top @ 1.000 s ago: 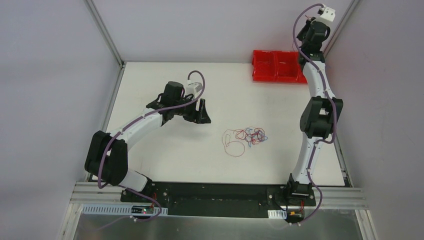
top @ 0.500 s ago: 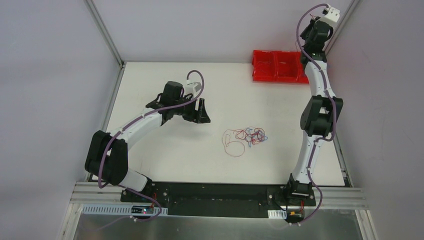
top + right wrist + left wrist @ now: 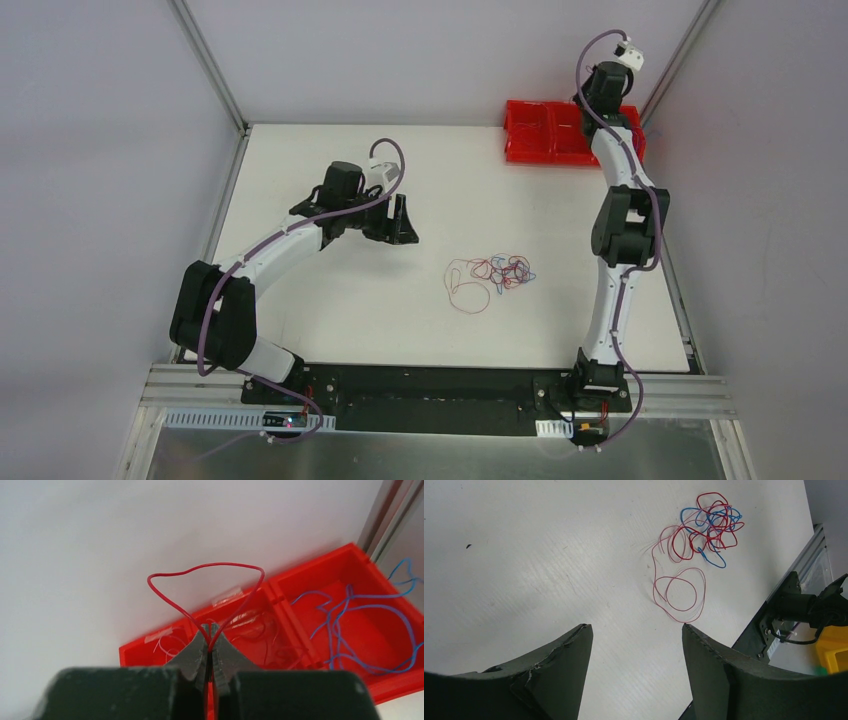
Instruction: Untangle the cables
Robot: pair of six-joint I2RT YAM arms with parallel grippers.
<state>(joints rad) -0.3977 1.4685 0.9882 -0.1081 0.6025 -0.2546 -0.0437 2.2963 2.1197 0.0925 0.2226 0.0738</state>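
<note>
The top of the right arm (image 3: 606,85) has been swung down and to the left since a second ago, and it is now held over the red bin (image 3: 530,152). The left arm (image 3: 275,252) has been held almost still. The right gripper (image 3: 210,632) is pinched tight on one red wire (image 3: 207,569), which is bent up in a loop above the fingers. Below it, blue wires (image 3: 350,612) are seen in one part of the bin. The left gripper (image 3: 636,628) is held wide apart with nothing in it, above the table (image 3: 330,310). The cables (image 3: 492,272) are left in a small heap near the middle of the table, well apart from both grippers. One loose red loop is spread out at the heap's left side.
</note>
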